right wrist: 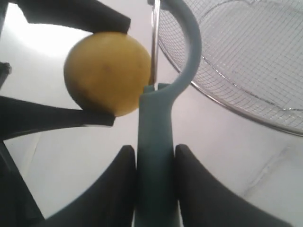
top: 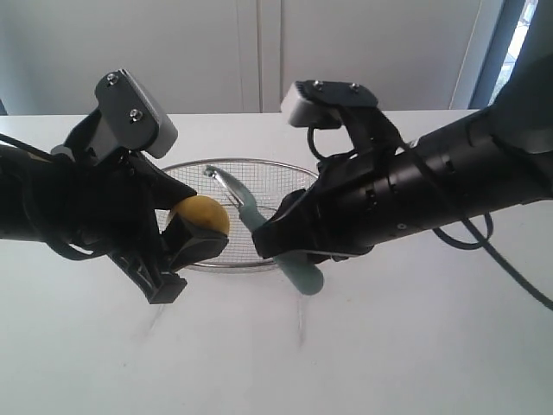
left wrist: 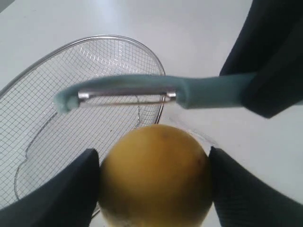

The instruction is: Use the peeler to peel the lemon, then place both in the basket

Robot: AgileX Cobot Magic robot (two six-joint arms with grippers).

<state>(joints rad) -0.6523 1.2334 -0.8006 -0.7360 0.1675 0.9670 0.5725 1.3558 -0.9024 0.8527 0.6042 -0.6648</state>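
Here the lemon point(top: 200, 216) sits clamped between the two dark fingers point(left wrist: 61, 194) of the left gripper point(top: 195, 226), which are spread wide around its yellow skin. It is held up off the white table point(top: 346, 363), in front of the left part of the wire-mesh basket point(top: 259, 162) in the exterior view. The skin facing the left wrist camera looks smooth and whole.

The peeler point(top: 251, 218) is just beside it. Its silver blade and curved head lie close along the lemon's side in the right wrist view, while the left wrist view shows a thin gap between them. Whether the blade actually touches cannot be told. The right gripper point(right wrist: 156, 189) has its fingers drawn narrow onto the pale teal handle, gripping it partway along, so the butt end sticks out behind the fingers. The blade end reaches out over the basket's mesh.

The basket rests on the table between the two arms.
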